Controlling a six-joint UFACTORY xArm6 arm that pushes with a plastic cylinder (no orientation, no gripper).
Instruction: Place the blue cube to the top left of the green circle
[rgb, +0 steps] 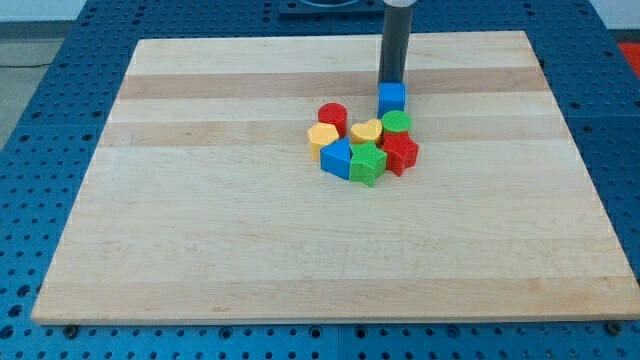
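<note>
Nudging blue cube (391, 97) toward 10 o'clock of green circle (397, 122); bare rod tip (391, 81), grasping nothing, touches cube's 12 o'clock edge; reposition to 3 o'clock side, push gently, avoid cluster

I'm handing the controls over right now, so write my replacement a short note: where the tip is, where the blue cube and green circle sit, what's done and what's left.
My tip sits right at the top edge of the blue cube, on its far side in the view.
The blue cube lies just above the green circle, close to or touching it, very slightly to its left.
The other blocks are clustered below and left of these two.
Done: the cube is already at the circle's top side.
Left: nudge the cube further toward the view's left so it sits clearly top left of the circle, without disturbing the circle.
</note>
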